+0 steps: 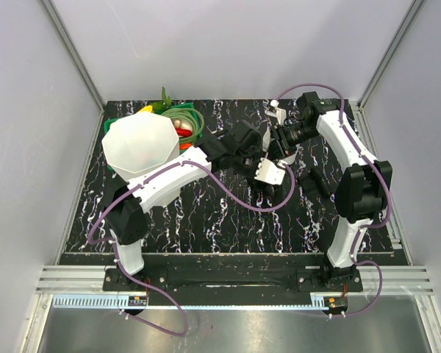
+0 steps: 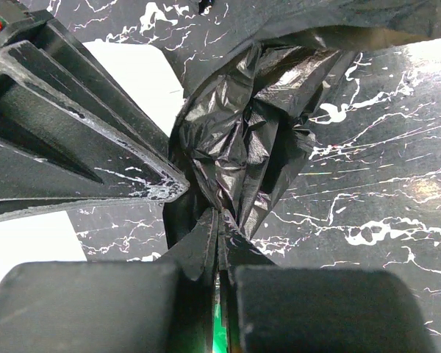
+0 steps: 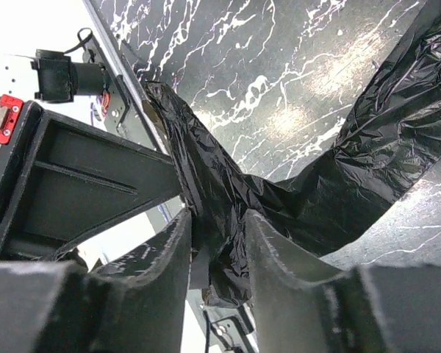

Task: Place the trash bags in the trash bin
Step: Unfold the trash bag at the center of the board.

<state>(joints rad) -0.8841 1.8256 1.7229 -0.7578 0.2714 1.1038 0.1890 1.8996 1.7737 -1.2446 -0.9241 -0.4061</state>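
The black trash bag [image 2: 242,132] hangs bunched and crumpled above the marbled table. My left gripper [image 2: 220,217] is shut on a fold of it. My right gripper [image 3: 217,220] has bunched film of the same bag [image 3: 367,140] filling the gap between its fingers. In the top view the two grippers meet at mid-table, left [image 1: 254,158] and right [image 1: 272,147], and the bag is hard to tell from the dark table. The white trash bin [image 1: 140,143] stands upright at the back left, to the left of both grippers.
A green basket [image 1: 187,121] of toy vegetables stands behind the bin. The black trash bag hangs just below the grippers. Grey walls enclose the black marbled table [image 1: 206,220].
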